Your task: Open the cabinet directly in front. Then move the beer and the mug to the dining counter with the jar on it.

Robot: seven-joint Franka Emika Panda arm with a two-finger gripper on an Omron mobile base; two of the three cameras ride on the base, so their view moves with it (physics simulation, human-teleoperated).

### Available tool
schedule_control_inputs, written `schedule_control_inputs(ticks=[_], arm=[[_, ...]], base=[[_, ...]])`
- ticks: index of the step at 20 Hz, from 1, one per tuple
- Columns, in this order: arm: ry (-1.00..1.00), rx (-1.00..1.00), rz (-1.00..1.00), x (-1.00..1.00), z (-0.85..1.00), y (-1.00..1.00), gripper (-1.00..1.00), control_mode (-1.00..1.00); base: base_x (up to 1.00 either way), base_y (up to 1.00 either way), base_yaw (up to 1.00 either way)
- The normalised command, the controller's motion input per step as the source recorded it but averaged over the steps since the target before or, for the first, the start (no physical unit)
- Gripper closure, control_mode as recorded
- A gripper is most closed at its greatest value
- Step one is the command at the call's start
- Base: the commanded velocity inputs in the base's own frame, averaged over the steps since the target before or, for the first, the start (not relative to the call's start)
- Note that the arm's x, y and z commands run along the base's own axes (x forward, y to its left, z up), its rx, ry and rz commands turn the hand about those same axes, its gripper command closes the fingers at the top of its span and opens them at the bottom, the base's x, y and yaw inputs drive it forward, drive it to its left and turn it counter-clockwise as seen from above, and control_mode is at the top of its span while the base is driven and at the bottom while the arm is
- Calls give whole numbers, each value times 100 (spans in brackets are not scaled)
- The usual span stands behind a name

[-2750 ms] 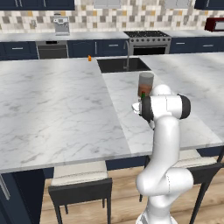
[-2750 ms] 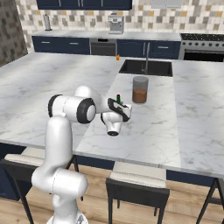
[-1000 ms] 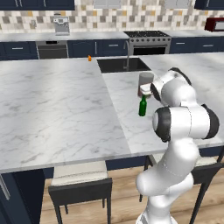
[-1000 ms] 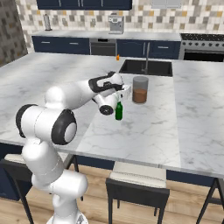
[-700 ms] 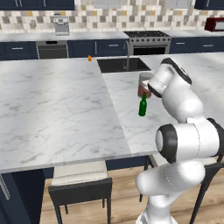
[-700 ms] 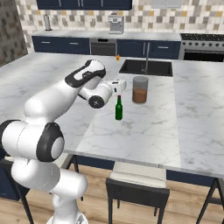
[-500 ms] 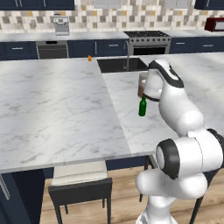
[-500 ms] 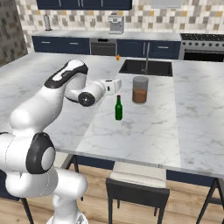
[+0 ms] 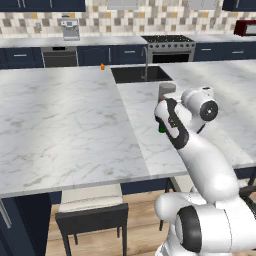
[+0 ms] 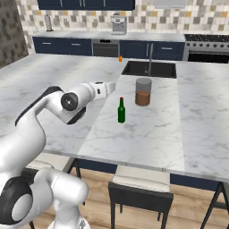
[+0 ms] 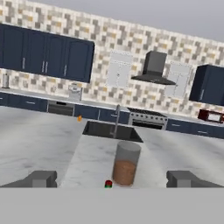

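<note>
Beer point(image 10: 121, 110): upright on the dining counter point(image 10: 147, 134), just beside the jar point(image 10: 143, 91), as a second ago. Gripper point(image 11: 111, 179): jaws wide apart, nothing held; since the earlier frames it has drawn back from the bottle toward the arm's left. In the hand view the bottle's cap sits between the fingertips point(image 11: 41, 178), jar behind.

Standing upright on the dining counter point(image 10: 147, 129): the beer point(image 10: 121, 110), with the jar point(image 10: 143, 91) just behind it toward the sink point(image 10: 150, 69). Sitting left of the sink, by the counter's far edge: a small orange object. Lining the far wall: the stove point(image 9: 167, 46) and wall cabinets point(image 11: 48, 54).
</note>
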Motion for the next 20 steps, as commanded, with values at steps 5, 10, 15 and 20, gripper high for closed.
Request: schedule_control_inputs(ticks=[5,10,15,20], arm=[[47,-9,17,-80,100,0,-100,-100],[50,-5,13,-47,83,2,-100,-100],[0,0,0,-8,-3,0,-100,-100],[0,0,0,-90,-25,0,-100,-100]], base=[[0,0,0],[0,0,0],[0,0,0],[0,0,0]])
